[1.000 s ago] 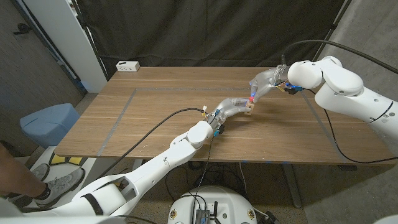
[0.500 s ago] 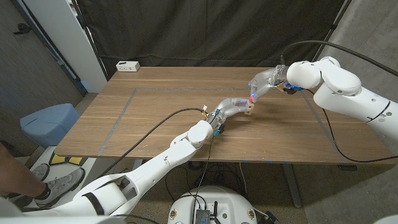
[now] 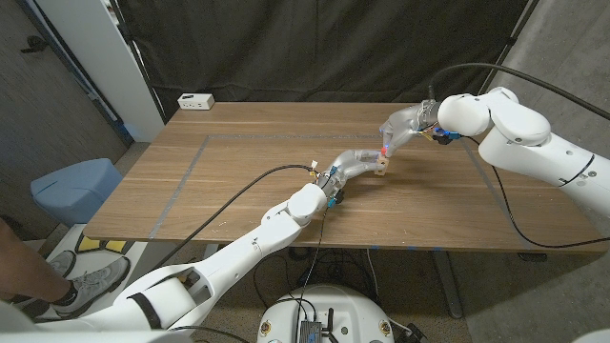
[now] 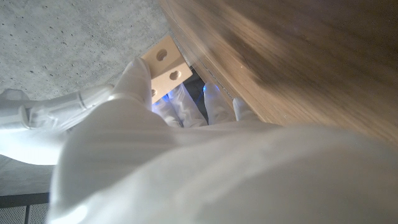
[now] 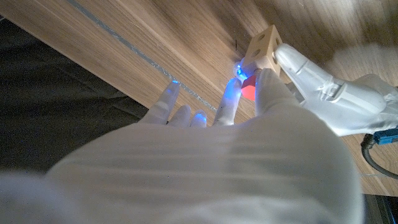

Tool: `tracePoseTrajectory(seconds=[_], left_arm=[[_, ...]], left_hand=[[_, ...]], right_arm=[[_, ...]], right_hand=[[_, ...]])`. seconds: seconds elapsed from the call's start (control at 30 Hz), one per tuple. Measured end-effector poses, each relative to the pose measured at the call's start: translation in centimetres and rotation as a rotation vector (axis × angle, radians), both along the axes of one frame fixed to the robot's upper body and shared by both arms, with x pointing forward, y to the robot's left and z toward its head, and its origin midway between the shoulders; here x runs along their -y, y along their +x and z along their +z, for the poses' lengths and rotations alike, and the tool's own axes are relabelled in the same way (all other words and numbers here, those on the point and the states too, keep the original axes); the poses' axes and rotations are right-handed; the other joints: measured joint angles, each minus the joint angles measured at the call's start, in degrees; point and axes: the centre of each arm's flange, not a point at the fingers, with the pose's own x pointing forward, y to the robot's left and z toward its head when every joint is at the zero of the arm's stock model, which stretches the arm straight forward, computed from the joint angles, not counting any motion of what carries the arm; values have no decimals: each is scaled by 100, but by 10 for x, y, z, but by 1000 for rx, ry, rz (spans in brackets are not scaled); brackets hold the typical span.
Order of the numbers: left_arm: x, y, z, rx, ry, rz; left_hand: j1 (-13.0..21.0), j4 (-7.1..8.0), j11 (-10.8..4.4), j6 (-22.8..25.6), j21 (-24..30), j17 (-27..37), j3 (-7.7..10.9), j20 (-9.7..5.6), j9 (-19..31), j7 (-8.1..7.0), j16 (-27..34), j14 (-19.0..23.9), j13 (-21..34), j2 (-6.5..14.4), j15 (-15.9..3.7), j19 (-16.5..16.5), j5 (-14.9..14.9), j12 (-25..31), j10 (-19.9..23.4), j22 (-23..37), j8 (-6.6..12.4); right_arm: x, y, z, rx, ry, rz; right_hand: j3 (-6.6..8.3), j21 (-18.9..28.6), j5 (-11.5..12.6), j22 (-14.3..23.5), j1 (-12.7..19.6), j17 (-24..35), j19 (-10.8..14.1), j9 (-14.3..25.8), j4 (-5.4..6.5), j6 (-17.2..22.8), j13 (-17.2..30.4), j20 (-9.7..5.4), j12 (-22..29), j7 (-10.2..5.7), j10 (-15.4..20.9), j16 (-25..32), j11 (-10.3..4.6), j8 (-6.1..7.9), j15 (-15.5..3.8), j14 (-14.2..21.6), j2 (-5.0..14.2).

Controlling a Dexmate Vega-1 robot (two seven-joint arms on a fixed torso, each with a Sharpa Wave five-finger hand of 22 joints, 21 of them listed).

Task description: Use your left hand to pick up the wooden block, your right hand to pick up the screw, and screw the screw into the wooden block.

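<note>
Over the right half of the desk (image 3: pixel 238 162), the left hand (image 3: pixel 357 164) holds the wooden block (image 3: pixel 381 169) well above the surface. Just beside it, the right hand (image 3: pixel 400 129) has its fingers around a small red screw (image 5: pixel 247 91) against the block's side.

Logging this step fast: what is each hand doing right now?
Left hand: holding the wooden block.
Right hand: fingers around something red at the block, likely the screw.

Pale matt wooden block (image 4: pixel 166 67), grained wooden table (image 3: pixel 238 181), glossy white plastic-looking arms.
</note>
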Motion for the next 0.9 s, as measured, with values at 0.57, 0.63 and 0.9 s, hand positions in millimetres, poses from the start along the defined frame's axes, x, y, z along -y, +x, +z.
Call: tracePoseTrajectory(seconds=[0.57, 0.63, 0.9], left_arm=[[0, 2, 1, -3, -2, 0], [0, 2, 1, -4, -2, 0], [1, 4, 2, -6, -1, 0]], left_hand=[[0, -3, 0, 0, 0, -3, -3, 0, 3, 0, 0, 13, -3, 0, 13, 0, 26, -5, -1, 0, 0], [0, 3, -1, 0, 0, -3, 3, 0, 3, 0, 0, 13, -3, 0, 13, 0, 26, -6, -1, 0, 0], [0, 7, -1, 0, 0, -3, 8, 0, 1, 0, 0, 13, -5, 0, 13, 0, 26, -17, -1, 0, 0]], right_arm=[[0, 4, 0, 4, 7, 3], [0, 5, 1, 4, 7, 3], [1, 6, 1, 5, 9, 1]], right_hand=[[0, 0, -21, 0, 38, 0, 104, 54, 0, 215, 0, -40, 24, 31, 163, 34, 0, 133, 31, 93, 38], [0, 0, -21, 0, 38, -1, 103, 54, 0, 215, 0, -40, 24, 31, 163, 34, 0, 133, 31, 93, 38], [0, 0, -21, 0, 38, -1, 103, 80, 0, 119, 0, -40, 24, 21, 163, 34, 0, 133, 9, 114, 38]])
